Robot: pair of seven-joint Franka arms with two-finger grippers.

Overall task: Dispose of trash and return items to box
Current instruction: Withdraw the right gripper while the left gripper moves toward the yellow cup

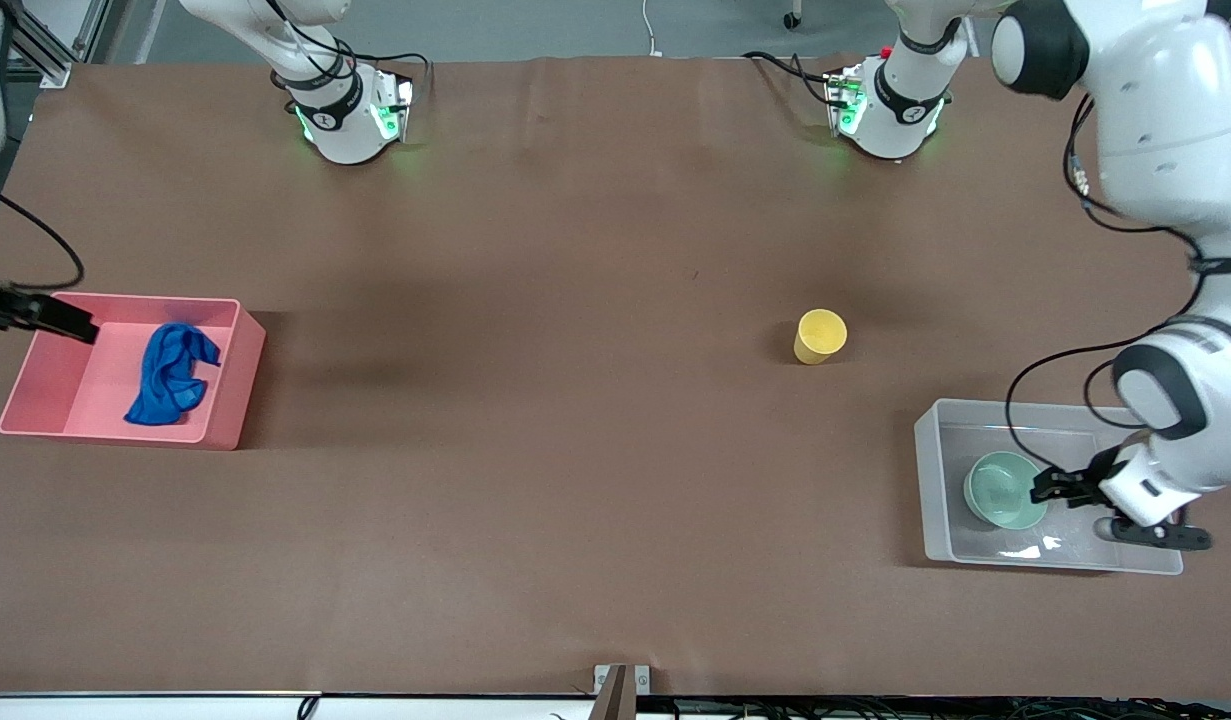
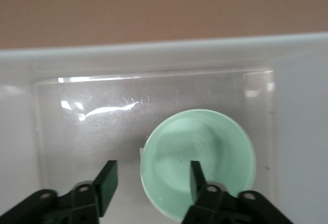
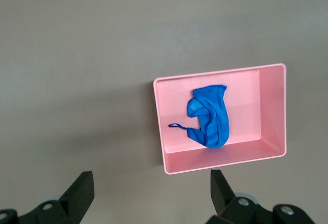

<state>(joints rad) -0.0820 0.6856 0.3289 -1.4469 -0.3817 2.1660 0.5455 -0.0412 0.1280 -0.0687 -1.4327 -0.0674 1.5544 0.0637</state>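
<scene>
The one blue rag (image 1: 172,374) already lies in the pink bin (image 1: 230,420) at the right arm's end of the tabletop (image 1: 535,480), and the one mint bowl (image 1: 1003,489) sits in the clear box (image 1: 932,480) at the left arm's end, so what looks left is the single yellow cup (image 1: 820,336), upright on the bare tabletop between the two bins, nearer the box. The left claw (image 2: 151,183) hangs above the box, open clear of the bowl's rim and gripping nothing. The right claw (image 3: 151,188) hovers high above the pink bin, wide and empty.
</scene>
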